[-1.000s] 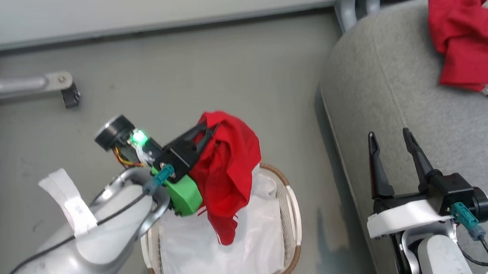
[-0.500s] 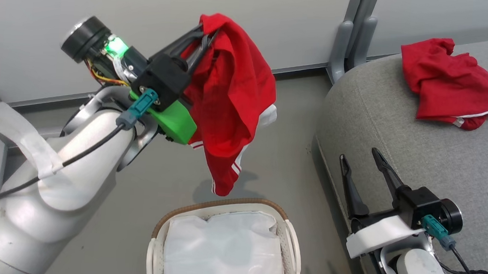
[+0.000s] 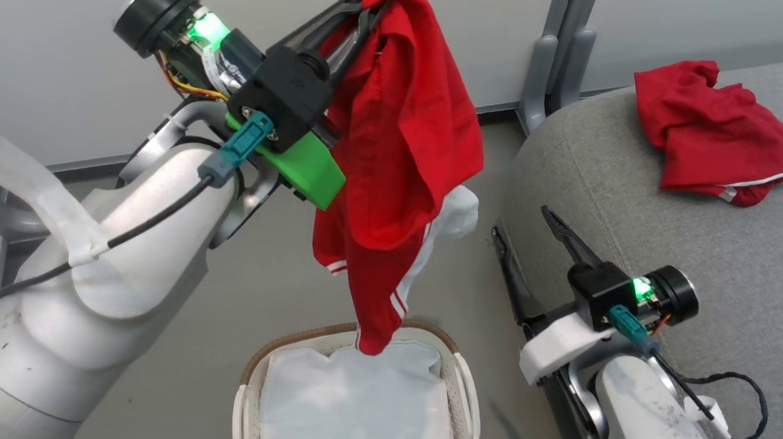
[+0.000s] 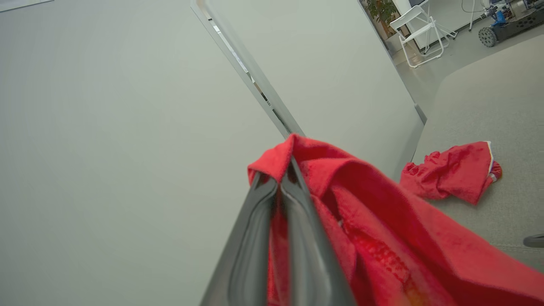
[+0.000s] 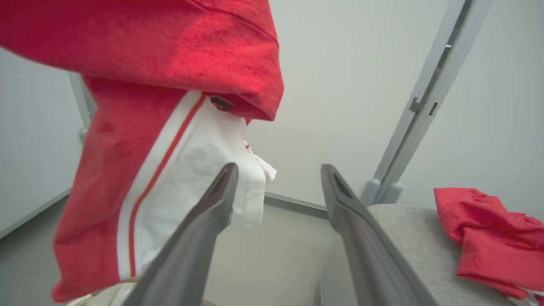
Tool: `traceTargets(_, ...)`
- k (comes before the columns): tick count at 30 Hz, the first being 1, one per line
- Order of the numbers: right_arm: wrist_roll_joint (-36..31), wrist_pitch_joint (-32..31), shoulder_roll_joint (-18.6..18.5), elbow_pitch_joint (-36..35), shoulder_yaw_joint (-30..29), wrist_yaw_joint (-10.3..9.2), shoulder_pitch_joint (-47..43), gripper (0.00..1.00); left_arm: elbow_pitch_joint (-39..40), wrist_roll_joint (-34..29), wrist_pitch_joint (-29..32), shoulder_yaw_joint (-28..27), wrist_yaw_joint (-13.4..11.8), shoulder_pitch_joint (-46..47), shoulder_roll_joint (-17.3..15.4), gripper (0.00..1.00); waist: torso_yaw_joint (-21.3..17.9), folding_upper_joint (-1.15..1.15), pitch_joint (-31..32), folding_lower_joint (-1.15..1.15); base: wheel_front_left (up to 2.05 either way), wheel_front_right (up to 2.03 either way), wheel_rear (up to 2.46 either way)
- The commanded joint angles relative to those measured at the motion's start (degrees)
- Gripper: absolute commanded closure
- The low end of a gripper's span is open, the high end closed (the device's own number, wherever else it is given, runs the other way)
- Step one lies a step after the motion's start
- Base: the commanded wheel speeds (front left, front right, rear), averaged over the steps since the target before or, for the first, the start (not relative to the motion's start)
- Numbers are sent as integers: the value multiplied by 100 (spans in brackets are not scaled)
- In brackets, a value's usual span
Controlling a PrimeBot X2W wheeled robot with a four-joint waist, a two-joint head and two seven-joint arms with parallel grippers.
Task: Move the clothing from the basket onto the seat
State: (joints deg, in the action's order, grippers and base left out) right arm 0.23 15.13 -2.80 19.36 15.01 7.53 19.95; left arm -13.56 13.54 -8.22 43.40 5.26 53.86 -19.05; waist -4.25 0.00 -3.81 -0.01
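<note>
You see bright red clothing (image 3: 403, 144) with white trim stripes, a white basket (image 3: 284, 344) with a brown woven rim, and a light grey seat (image 3: 739, 271).

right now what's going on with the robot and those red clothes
The left gripper is shut on one red garment, holding it up so it hangs over the basket, where the white liner shows. The other red garment lies crumpled on the grey seat. The right gripper is open and holds nothing, beside the seat's edge.
</note>
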Motion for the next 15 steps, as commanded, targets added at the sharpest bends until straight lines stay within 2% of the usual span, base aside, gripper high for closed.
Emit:
traceTargets(1, -154, 2, -20, 112, 1, -8, 137, 0, 64, 0, -35, 38, 12, 75, 28, 100, 28, 0, 15, 1, 0, 0, 0)
traceTargets(9, -484, 2, -21, 909, 28, -8, 787, 0, 494, 28, 25, 281, 50, -4, 123, 100, 186, 0, 48, 1, 0, 0, 0)
traceTargets(15, -508, 2, -29, 835, 7, -8, 1229, 0, 713, 52, 81, 438, 64, -157, 87, 100, 257, 0, 38, 1, 0, 0, 0)
